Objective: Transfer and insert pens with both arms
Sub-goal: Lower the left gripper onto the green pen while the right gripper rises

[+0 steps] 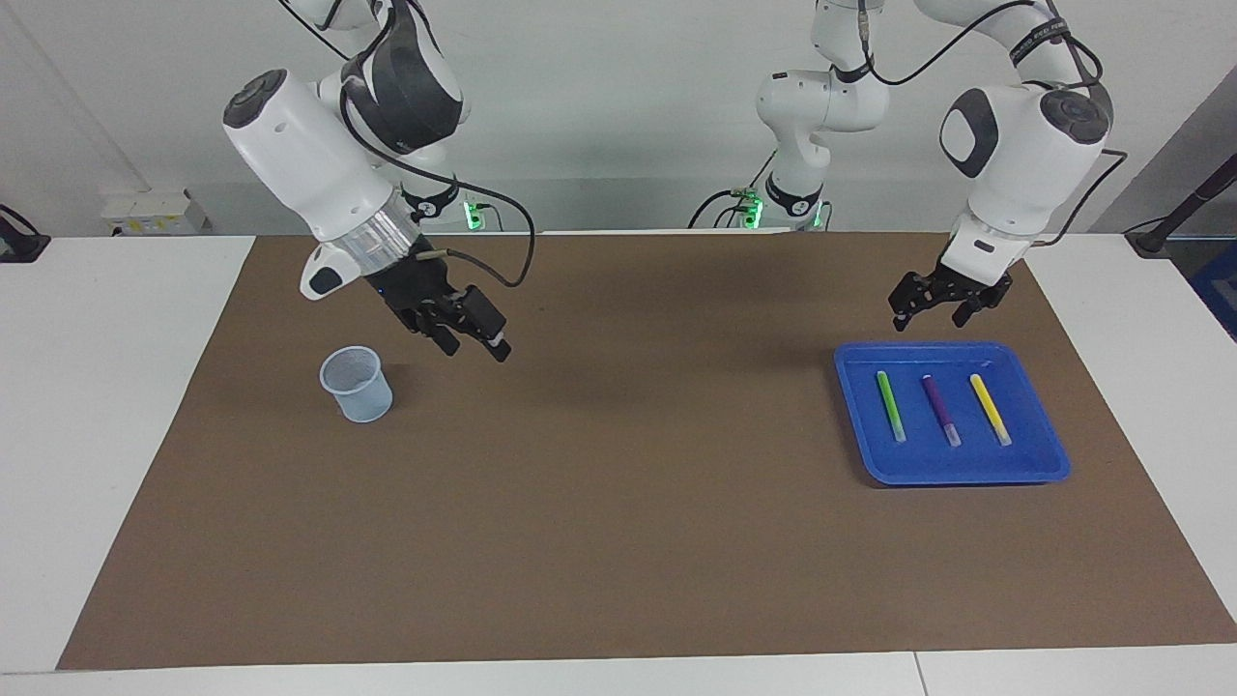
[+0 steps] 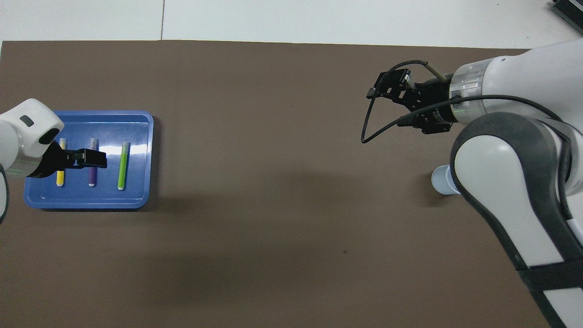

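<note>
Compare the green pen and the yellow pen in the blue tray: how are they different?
The green pen lies at the tray's edge toward the right arm's end of the table; the yellow pen lies at the edge toward the left arm's end, with the purple pen between them. They differ in colour. Both lie flat, roughly parallel, pale ends pointing away from the robots.

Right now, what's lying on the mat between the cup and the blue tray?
Nothing: in the facing view the brown mat is bare from the cup to the blue tray. The right end effector only hangs above that stretch.

Both arms were extended forward, the left gripper (image 1: 930, 315) and right gripper (image 1: 472, 344) held raised, fingers parted.
</note>
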Controlling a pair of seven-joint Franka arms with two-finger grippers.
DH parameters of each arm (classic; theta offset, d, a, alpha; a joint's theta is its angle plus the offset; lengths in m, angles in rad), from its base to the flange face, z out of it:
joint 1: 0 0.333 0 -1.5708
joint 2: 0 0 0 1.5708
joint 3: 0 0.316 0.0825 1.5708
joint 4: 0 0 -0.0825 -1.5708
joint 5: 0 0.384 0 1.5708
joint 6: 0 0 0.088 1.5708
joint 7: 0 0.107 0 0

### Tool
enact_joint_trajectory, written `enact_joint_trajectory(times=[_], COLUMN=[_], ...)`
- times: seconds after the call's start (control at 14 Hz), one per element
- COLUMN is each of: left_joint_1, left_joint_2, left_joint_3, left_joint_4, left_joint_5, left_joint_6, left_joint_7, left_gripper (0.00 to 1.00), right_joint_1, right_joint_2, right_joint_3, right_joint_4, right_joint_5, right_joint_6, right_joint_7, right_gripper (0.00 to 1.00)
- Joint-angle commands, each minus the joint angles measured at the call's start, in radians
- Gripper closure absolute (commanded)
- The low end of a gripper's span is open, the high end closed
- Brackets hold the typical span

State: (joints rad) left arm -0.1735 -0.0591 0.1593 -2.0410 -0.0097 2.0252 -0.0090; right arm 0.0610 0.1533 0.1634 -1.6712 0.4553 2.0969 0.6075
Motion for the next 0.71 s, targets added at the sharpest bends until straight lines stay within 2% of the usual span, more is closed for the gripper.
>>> enact_joint_trajectory(times=[0.0,0.29,0.64], left_joint_1=[0.011,0.023,0.042], left_joint_2=[0.031,0.097,0.209], left_joint_3=[-0.004,-0.004,-0.006], left_joint_4=[-0.031,-0.039,-0.044], left_joint_5=[0.001,0.001,-0.042], left_joint_6=[0.076,0.147,0.252], left_joint_7=[0.021,0.035,0.076], left_gripper=[0.0,0.0,0.0], right_joint_1=[0.029,0.082,0.08], right_joint_2=[0.006,-0.017,-0.028], right_joint_3=[0.004,0.004,0.004], right_joint_4=[-0.002,-0.056,-0.09], right_joint_5=[0.04,0.046,0.046], right_joint_6=[0.026,0.028,0.067], right_joint_7=[0.086,0.112,0.132], right_gripper=[0.0,0.0,0.0])
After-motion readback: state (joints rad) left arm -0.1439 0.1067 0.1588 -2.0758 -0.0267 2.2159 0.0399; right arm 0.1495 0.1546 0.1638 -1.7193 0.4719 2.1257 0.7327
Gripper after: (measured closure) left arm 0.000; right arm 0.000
